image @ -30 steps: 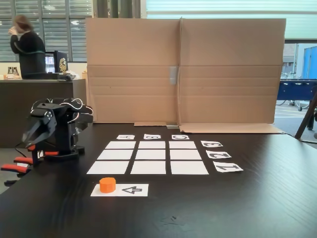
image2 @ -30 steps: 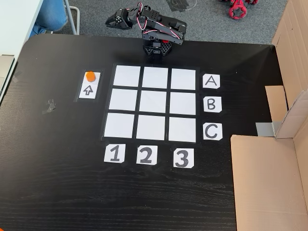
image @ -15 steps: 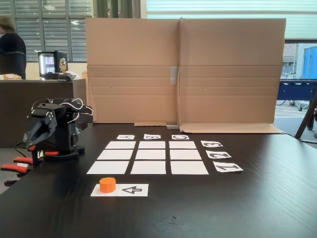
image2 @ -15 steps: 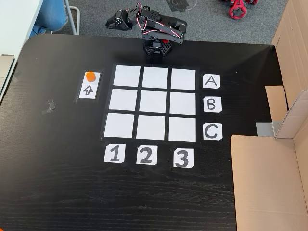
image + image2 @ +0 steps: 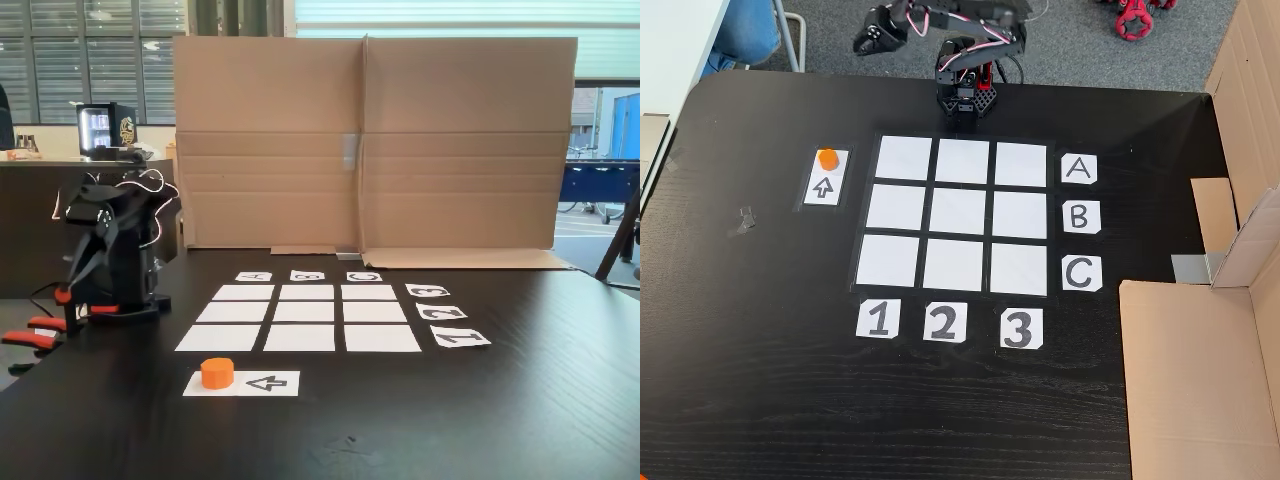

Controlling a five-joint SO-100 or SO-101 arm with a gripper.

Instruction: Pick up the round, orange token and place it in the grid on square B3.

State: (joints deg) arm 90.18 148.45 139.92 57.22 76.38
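Observation:
The orange token (image 5: 217, 372) (image 5: 827, 158) stands on one end of a white card with a black arrow (image 5: 266, 383) (image 5: 824, 187), just outside the grid (image 5: 299, 338) (image 5: 899, 206). Square B3 (image 5: 307, 292) (image 5: 1019, 214) is bare white paper. The black arm (image 5: 112, 250) (image 5: 965, 70) sits at the table edge beyond row A. My gripper (image 5: 72, 280) (image 5: 862, 42) hangs off that edge pointing down, well away from the token and holding nothing. It is too dark and small to read the jaws.
Lettered cards A, B, C (image 5: 1078, 215) and numbered cards 1, 2, 3 (image 5: 943, 323) border the grid. A tall cardboard wall (image 5: 370, 140) (image 5: 1195, 380) stands along one table side. Red clamps (image 5: 30, 336) hold the arm's base. A crumpled bit of tape (image 5: 741, 218) lies near the arrow card.
The arm has risen from its folded pose and the gripper has tipped to point more steeply down. The person in the background has almost left the view. Token unmoved.

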